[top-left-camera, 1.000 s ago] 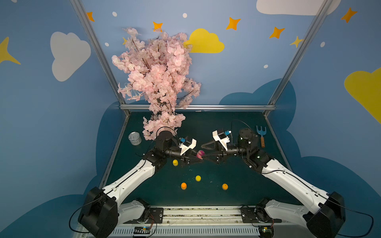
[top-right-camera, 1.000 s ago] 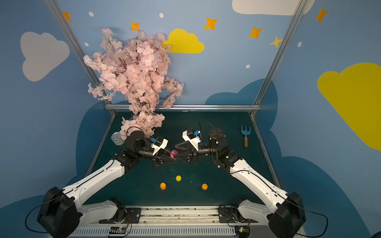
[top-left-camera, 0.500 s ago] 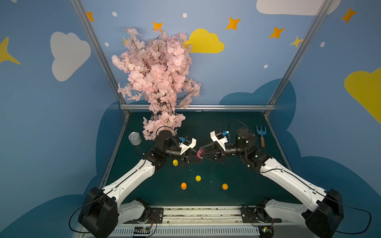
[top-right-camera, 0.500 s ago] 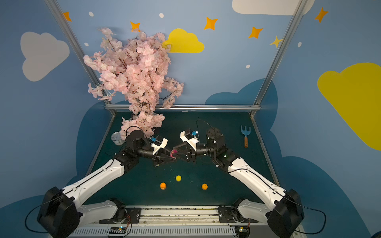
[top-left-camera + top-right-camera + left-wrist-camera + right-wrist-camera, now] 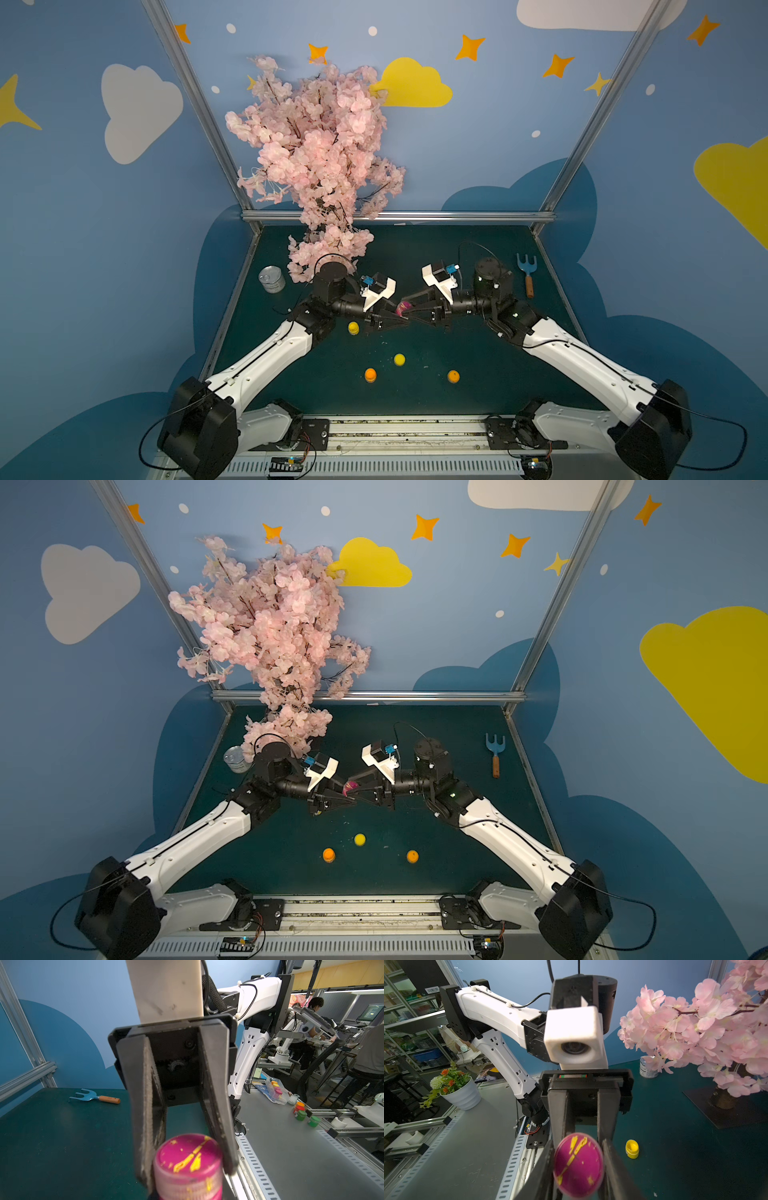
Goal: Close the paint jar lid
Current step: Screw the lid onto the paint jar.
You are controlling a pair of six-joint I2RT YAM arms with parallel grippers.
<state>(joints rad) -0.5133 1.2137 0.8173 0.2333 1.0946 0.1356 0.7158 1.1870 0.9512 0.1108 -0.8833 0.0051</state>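
The jar (image 5: 403, 308) is held above the middle of the surface (image 5: 457, 257), tipped on its side, with the lid (image 5: 578, 1164) turned toward the right arm (image 5: 573, 361). The left jaws, reached in from the left arm (image 5: 266, 361), are closed on the jar's body; in the right wrist view their dark fingers (image 5: 559, 1115) are seen behind the lid. The right jaws are closed on the lid, and in the left wrist view a finger (image 5: 145, 1105) is seen pressed against each side of its rim. The lid is magenta, smeared with yellow paint, and is seated on the jar's mouth; whether it is screwed tight cannot be told.

A yellow pot (image 5: 353, 328) is stood just beside the left jaws, on the side of the near edge. A second yellow pot (image 5: 399, 359) is placed nearer that edge, between an orange pot (image 5: 370, 375) and a second orange pot (image 5: 453, 376). A can (image 5: 272, 279) is set near the far left corner, a fork (image 5: 527, 274) by the right edge, and a tree (image 5: 316, 166) at the far edge
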